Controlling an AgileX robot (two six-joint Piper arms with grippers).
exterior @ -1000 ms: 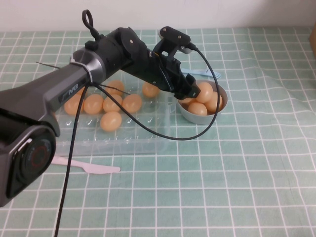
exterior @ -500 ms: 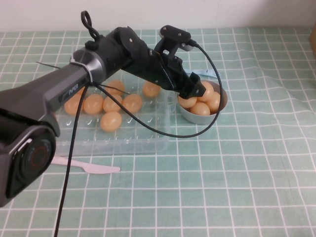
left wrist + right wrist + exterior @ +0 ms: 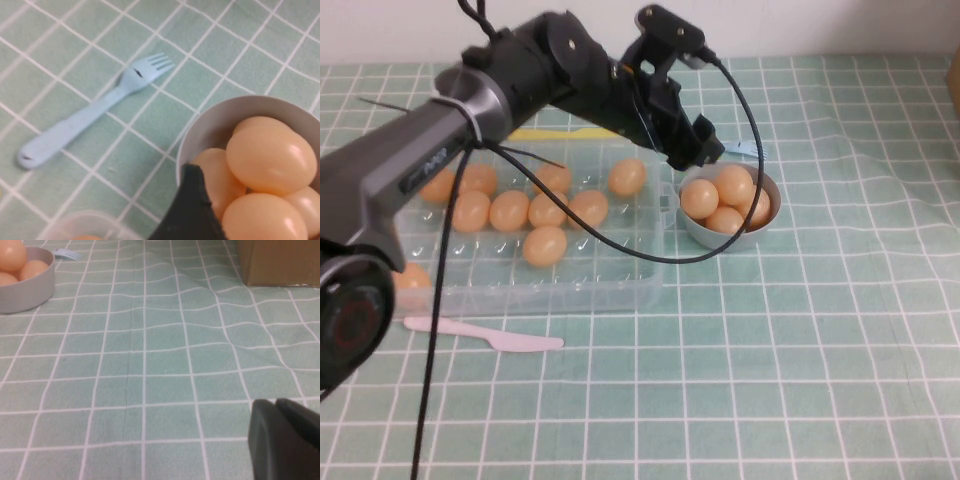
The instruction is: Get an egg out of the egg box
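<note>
Left claw [image 3: 705, 150] has risen off the bowl [image 3: 767, 215], released, nothing held; right claw [image 3: 287, 440] shut, empty.

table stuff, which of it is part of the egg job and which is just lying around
Part of the job:
- egg box, clear, eggs in it
- egg in the box
- left gripper, open, empty, above the bowl's rim
- grey bowl with eggs

Lying about:
- blue fork
- pink knife
- cardboard box
- right gripper, parked low over the cloth
</note>
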